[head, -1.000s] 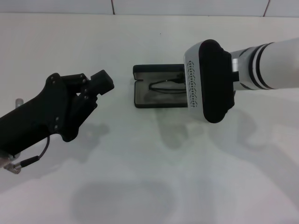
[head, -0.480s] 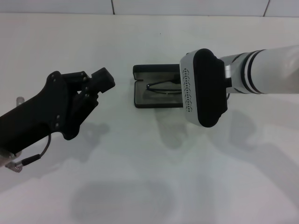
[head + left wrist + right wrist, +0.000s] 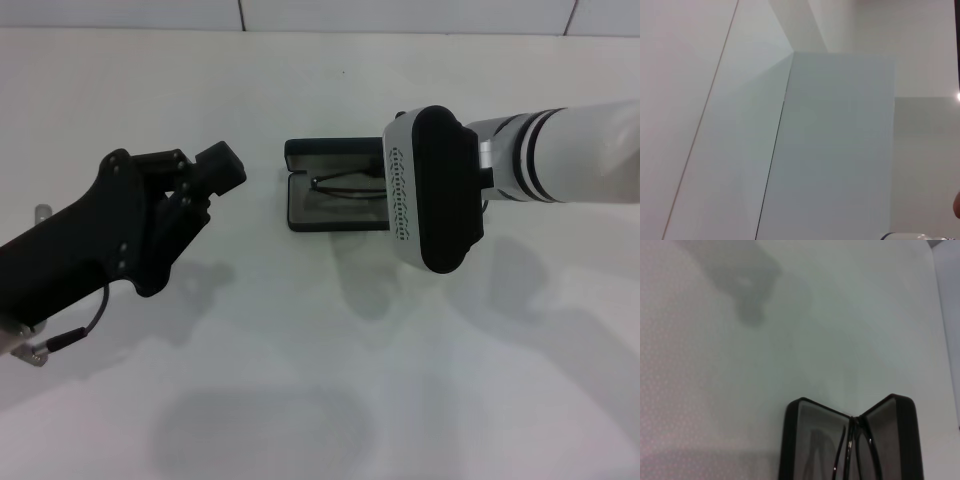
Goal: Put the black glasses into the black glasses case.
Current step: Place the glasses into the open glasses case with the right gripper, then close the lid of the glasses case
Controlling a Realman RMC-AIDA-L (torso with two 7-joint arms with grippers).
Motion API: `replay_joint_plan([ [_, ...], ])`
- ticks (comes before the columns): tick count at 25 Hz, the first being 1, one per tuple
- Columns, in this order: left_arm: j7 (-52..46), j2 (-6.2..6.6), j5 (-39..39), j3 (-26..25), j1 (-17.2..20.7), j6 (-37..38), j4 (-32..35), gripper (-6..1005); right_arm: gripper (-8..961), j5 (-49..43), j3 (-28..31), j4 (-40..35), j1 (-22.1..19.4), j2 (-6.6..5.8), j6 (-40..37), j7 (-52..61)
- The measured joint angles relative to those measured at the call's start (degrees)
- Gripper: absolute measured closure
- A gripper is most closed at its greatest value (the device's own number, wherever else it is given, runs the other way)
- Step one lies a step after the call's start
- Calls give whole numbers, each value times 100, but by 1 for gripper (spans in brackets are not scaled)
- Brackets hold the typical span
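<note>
1. Since the earlier frames, the right arm had advanced leftward over the case end, then nearly halted; the left arm had barely shifted.
2. Table: white, bearing the case near its centre.
3. Left gripper: hung above the table, well left of the case, fingers drawn together on nothing; judged parked to leave the workspace free.
4. Right gripper: hidden beneath its own wrist housing in the head view; cannot tell whether it gripped.
5. Black glasses case: lay open, lid back, grey lining exposed to receive the load.
6. Black glasses: lay within the case, apparently along the hinge line, though only partly visible; placement judged nearly complete.
</note>
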Motion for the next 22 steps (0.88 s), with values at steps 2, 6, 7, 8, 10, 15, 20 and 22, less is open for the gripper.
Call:
replay_joint_plan([
  [2, 0, 0, 0, -27, 0, 0, -4, 956, 910, 6, -16, 0, -2, 0, -7, 14],
  [6, 0, -13, 37, -133, 2, -5, -14, 956, 908, 36, -29, -11, -30, 0, -8, 47],
  [7, 0, -16, 44, -138, 10, -6, -14, 956, 907, 35, -29, -20, -38, 0, -4, 71],
  [8, 0, -17, 45, -138, 13, -6, -14, 956, 906, 31, -29, -31, -45, 0, 0, 106],
  [10, 0, -17, 47, -139, 27, -8, -14, 956, 905, 24, -29, -43, -48, 0, 4, 158],
  [15, 0, -18, 50, -136, 27, -6, -14, 956, 883, 17, -36, -48, -51, 0, 13, 172],
  [20, 0, -18, 53, -130, 29, 0, -12, 956, 849, 14, -46, -66, -72, 0, 11, 177],
  [22, 0, -18, 54, -132, 36, 2, -12, 956, 839, 34, -46, -99, -99, 0, -6, 182],
])
